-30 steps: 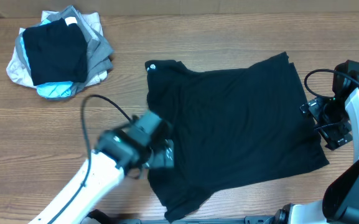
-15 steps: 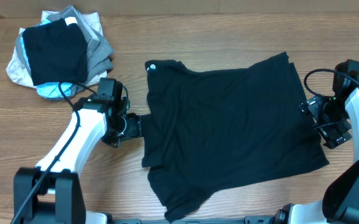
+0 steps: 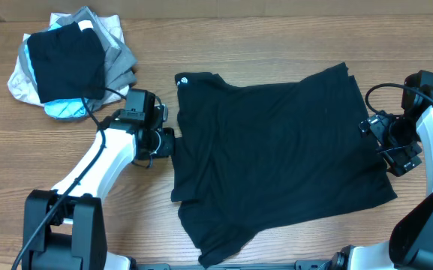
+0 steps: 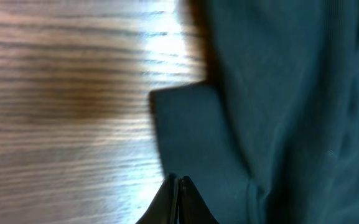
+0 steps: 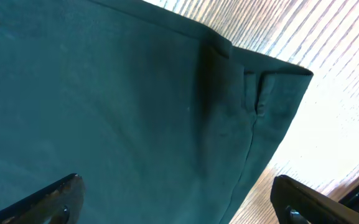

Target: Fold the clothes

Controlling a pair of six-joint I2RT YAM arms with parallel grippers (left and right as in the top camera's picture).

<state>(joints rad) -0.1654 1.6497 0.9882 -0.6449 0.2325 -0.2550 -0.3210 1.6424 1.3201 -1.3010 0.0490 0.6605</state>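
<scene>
The clothes, one black shirt (image 3: pixel 276 157), lie spread flat across the middle of the wooden table (image 3: pixel 66 157), with a small white logo at the upper left corner. My left gripper (image 3: pixel 168 142) is at the shirt's left edge. In the left wrist view its fingertips (image 4: pixel 178 185) are pressed together on the edge of a black sleeve flap (image 4: pixel 191 130). My right gripper (image 3: pixel 379 142) hovers at the shirt's right edge. In the right wrist view its fingers (image 5: pixel 48 199) stand wide apart over the fabric (image 5: pixel 104 93) near a hemmed corner, holding nothing.
A pile of folded garments (image 3: pixel 70 64), black on top of grey, beige and light blue, sits at the far left. Bare wood lies between the pile and the shirt. Both arm bases stand along the near edge.
My left arm swung up from the shirt's lower left to its left edge, and its jaws closed there. The right arm has barely shifted and stays open.
</scene>
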